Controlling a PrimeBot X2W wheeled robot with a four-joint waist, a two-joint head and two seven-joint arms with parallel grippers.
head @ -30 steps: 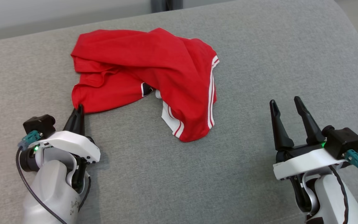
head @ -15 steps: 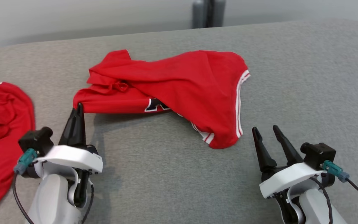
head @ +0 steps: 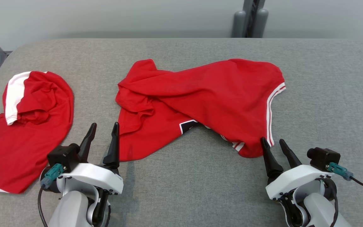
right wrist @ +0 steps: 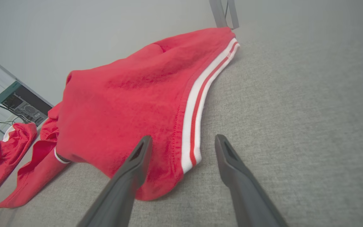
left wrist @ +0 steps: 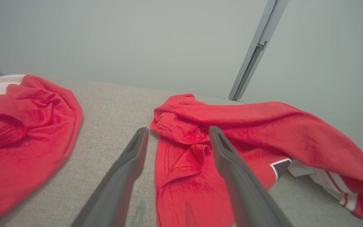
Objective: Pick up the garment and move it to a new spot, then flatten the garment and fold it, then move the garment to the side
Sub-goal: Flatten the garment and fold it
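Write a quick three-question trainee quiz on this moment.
1. True or false: the left end effector is shut on the red jersey.
2. What trims the jersey's edge by the right end effector? A white stripes, B blue piping, C nothing.
3. How many red garments lie on the grey surface?
Key: 1 false, it is open. 2 A. 3 two; the second garment lies at the left.

The garment [head: 206, 91] is soft red knit cloth, matt, edged with white stitched trim. The surface [head: 181, 189] wears coarse grey woven fabric, also matt. Left of the garment, a second cloth [head: 27, 142] is the same dull red knit. The left gripper [head: 105, 124] and right gripper [head: 272, 140] have matt dark plastic jaws.
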